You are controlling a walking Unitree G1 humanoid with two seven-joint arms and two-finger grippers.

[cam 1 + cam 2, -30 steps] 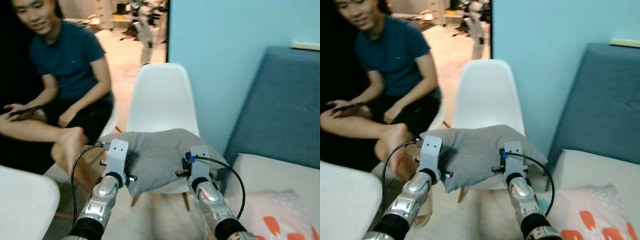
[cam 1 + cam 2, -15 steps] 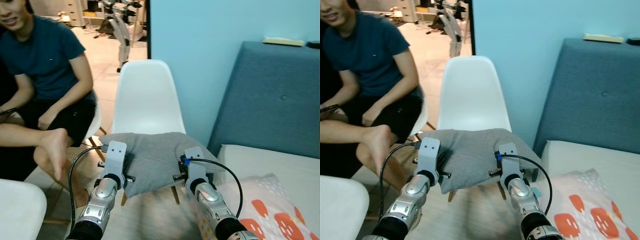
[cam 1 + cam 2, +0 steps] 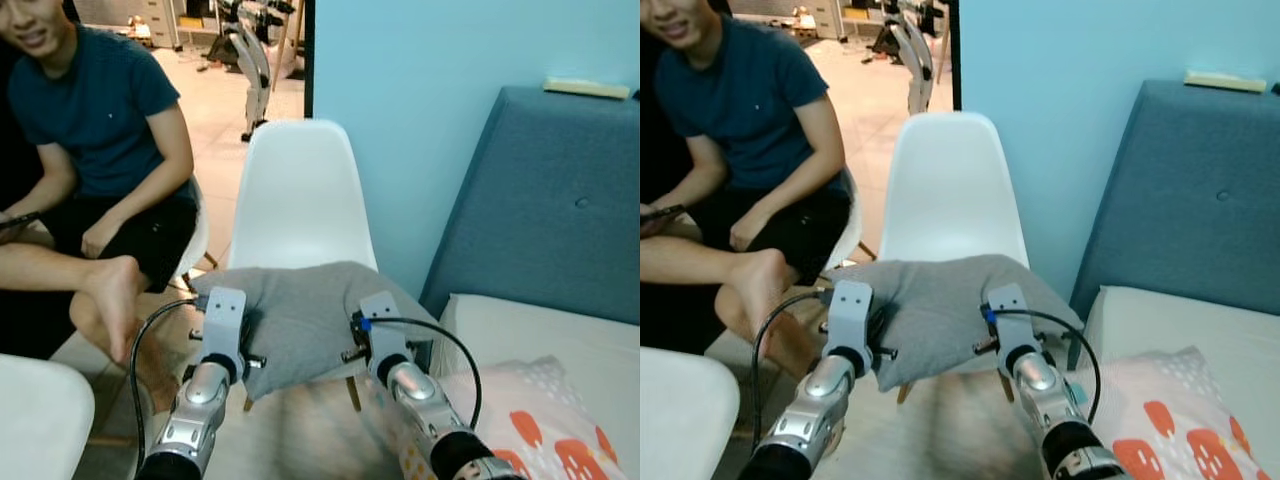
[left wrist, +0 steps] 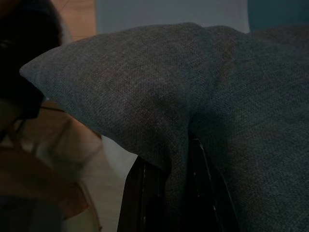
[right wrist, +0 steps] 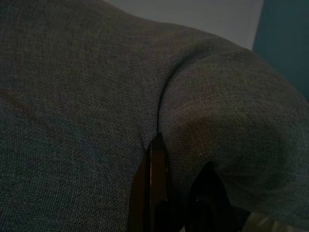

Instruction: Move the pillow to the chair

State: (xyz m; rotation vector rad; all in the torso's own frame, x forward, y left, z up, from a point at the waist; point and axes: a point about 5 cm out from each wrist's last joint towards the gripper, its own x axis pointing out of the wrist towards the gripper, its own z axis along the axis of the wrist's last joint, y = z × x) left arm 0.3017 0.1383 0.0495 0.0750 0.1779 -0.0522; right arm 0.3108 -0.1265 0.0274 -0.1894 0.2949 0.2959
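— Fingers [image 4: 145,203] of the left gripper [image 3: 248,335] and right gripper [image 3: 352,335] pinch the soft grey fabric pillow [image 3: 300,315]?
— Yes, clenched. The white plastic shell chair [image 3: 300,195] still stands near centre; pillow hangs just over its seat, ready to lower.

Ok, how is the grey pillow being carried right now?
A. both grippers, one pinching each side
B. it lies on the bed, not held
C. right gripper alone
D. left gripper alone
A: the left gripper and the right gripper each pinch a fold of the pillow, held up in front of the white chair.
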